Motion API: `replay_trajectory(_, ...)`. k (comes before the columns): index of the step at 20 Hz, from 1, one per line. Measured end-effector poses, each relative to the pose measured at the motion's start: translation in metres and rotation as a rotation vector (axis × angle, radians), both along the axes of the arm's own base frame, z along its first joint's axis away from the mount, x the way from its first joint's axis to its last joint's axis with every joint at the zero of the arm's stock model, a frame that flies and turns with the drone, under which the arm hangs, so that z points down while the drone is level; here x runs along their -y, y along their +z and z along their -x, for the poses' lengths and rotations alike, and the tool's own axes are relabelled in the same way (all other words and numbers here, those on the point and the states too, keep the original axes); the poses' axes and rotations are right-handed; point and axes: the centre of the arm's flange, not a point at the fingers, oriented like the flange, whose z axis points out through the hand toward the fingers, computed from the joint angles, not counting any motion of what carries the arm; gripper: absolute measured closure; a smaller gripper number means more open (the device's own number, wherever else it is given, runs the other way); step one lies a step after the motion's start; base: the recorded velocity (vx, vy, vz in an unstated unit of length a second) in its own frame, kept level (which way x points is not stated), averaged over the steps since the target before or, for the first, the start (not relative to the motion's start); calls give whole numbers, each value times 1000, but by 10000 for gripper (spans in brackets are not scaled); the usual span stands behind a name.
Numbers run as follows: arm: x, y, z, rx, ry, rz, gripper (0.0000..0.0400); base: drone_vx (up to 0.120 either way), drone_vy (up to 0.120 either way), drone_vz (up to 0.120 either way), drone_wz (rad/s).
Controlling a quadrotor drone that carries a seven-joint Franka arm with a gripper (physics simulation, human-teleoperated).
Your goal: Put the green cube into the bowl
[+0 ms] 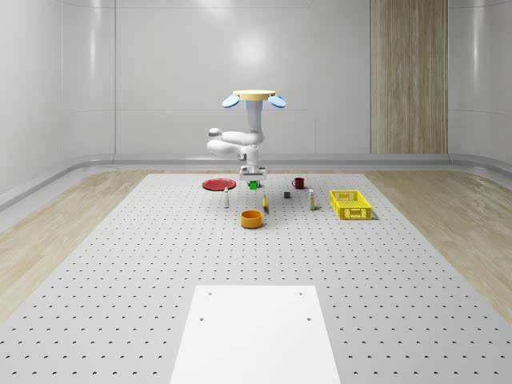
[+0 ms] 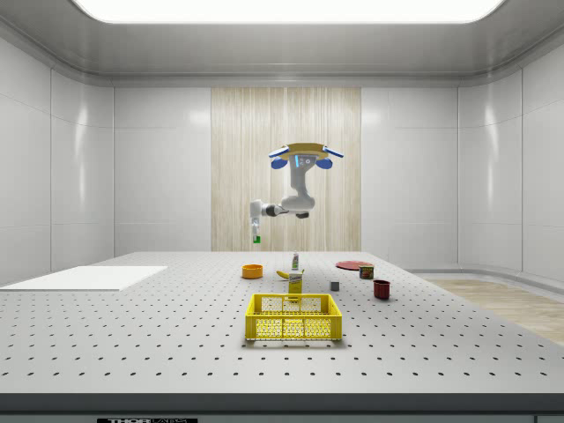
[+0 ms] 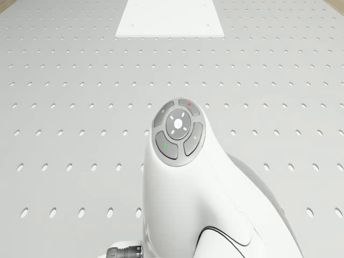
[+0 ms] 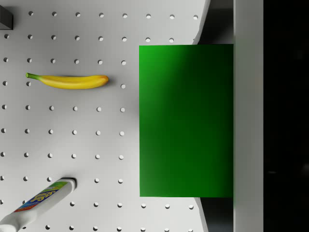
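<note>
The two-finger gripper (image 2: 256,234) is clenched on the small green cube (image 2: 256,238), which is carried in the air well above the white perforated table (image 2: 132,326). In the wrist view the green cube (image 4: 186,121) is pressed against one pale finger (image 4: 248,116). In the whole-scene view the gripper (image 1: 254,181) hangs below the folded white arm (image 1: 232,144), with the cube (image 1: 254,185) at its tip.

The drone (image 2: 305,155), with its tan disc body and blue rotors, is seen hovering high over the far part of the table, and the arm (image 2: 295,198) is bent down from it toward the side view's left. The arm's rounded white housing with its ring of grey buttons (image 3: 179,134) is seen in the drone view.

The round orange bowl (image 1: 252,218) stands on the table nearer the whole-scene camera than the gripper; in the side view the bowl (image 2: 252,271) lies almost directly under the held cube, well apart from it.

Below the gripper, a yellow banana (image 4: 67,81) and a white labelled bottle standing upright are seen on the table. A flat red plate (image 1: 217,185), a dark red mug (image 1: 298,183), and a yellow slotted plastic crate (image 1: 350,204) are also set out.
</note>
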Motion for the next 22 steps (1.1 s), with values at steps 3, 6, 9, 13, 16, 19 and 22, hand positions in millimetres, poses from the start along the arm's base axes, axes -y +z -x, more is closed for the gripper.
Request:
replay_trajectory(3, 0, 0, 0, 0, 0, 0, 150, 67, 0, -107, 0)
replay_trajectory(6, 0, 0, 0, 0, 0, 0, 150, 120, 0, 0, 0)
replay_trajectory(9, 0, 0, 0, 0, 0, 0, 150, 53, -120, 0, 0)
replay_trajectory(13, 0, 0, 0, 0, 0, 0, 150, 0, 0, -110, 0)
replay_trajectory(16, 0, 0, 0, 0, 0, 0, 150, 0, 0, -120, 0)
replay_trajectory(19, 0, 0, 0, 0, 0, 0, 150, -93, 0, -120, 0)
replay_trajectory(22, 0, 0, 0, 0, 0, 0, 150, 0, 0, -120, 0)
